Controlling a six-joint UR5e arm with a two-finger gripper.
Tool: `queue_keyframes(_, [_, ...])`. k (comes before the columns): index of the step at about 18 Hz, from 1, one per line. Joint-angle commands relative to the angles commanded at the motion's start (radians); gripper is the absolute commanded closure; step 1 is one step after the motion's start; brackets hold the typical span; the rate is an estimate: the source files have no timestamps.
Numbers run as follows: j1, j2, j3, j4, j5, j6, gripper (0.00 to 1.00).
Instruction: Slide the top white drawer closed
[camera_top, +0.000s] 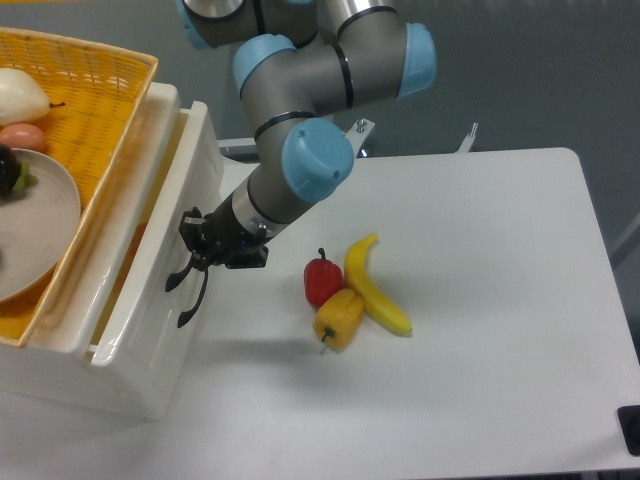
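Now, step: gripper (196, 247) pressed at top white drawer (160, 270) front, jaw width unclear.
Next: push toward surface's left edge until flush.

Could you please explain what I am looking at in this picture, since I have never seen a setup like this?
This is a single view from a fixed camera looking down at a white table. The grey machine with blue joints is a robot arm. At its tip is the end effector, a small black two-finger claw. It is pressed against the front of the top white drawer; whether its fingers grip a handle there cannot be told. The drawer is open only a little. On top of the drawer unit sits a yellow basket holding a plate and some fruit. On the table lie a banana, a red pepper and a yellow pepper, touching one another.
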Motion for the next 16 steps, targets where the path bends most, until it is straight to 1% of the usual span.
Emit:
queue_keyframes(8, [-0.011,-0.005,0.002,0.003,0.000,-0.002,0.85])
queue_keyframes(9, [-0.011,-0.006,0.000,0.003,0.003,0.000,0.83])
queue_keyframes(10, [-0.011,-0.008,0.002,0.005,0.005,0.001,0.78])
queue_keyframes(11, [-0.005,-0.006,0.003,0.005,0.005,0.003,0.71])
queue_keyframes(12, [0.009,-0.005,0.005,0.005,0.012,0.005,0.55])
queue_keyframes(13, [0.032,-0.003,0.005,0.005,0.032,0.006,0.53])
queue_keyframes(14, [0.055,-0.002,0.008,0.005,0.057,0.008,0.48])
queue_keyframes(15, [0.079,-0.002,0.009,0.005,0.076,0.011,0.34])
queue_keyframes(16, [0.102,-0.002,0.017,0.006,0.096,0.011,0.01])
